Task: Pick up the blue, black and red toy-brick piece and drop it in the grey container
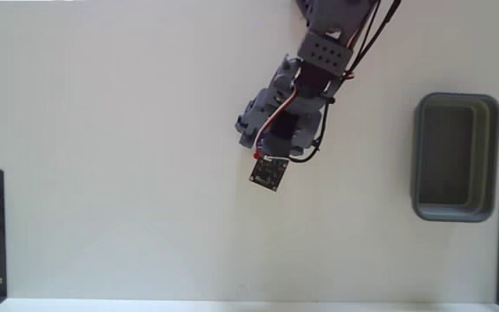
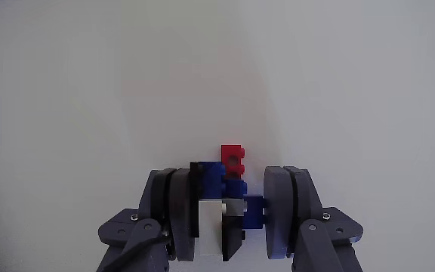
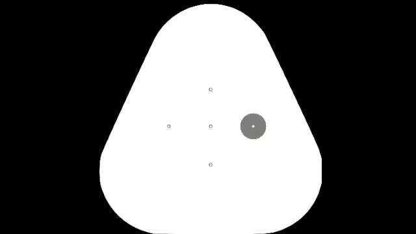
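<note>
Wrist view: your end effector is closed most of the way, both fingers pressed against the sides of the blue, black and red toy-brick piece. Only the width of the piece keeps the jaws apart. The left finger sits against the black and white side, the right finger against a blue stud. The red brick sticks out past the fingertips, and a white block shows low in the cluster. You can't tell from this view whether the piece is lifted or touching the counter.

Fixed view: the arm comes in from the top edge and reaches toward the middle of the white counter. The end effector is mostly hidden under its own body here, so the brick piece isn't visible. A small dark circuit board with red-white wires hangs at its lower end. The grey container sits at the right of this view, well apart from the end effector, long side vertical.
</note>
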Motion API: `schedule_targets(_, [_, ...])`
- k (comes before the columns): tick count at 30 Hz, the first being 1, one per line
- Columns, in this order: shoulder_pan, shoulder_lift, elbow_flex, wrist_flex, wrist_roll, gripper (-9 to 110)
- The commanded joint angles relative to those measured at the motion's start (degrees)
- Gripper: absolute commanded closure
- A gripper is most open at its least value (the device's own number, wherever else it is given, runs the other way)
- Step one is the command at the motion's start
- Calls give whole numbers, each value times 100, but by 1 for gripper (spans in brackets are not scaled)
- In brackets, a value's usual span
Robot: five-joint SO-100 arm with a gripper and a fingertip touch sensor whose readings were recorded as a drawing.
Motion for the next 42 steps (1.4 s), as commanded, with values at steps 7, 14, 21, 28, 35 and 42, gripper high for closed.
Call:
schedule_targets(7, [114,138,-10,-90,26,51])
schedule_targets(14, [114,138,-10,-90,26,54])
schedule_targets(21, [114,138,-10,-90,26,55])
schedule_targets(28, [114,138,-10,-90,26,58])
schedule_targets(35, [114,138,-10,-90,26,58])
schedule_targets(42, [114,138,-10,-90,26,58])
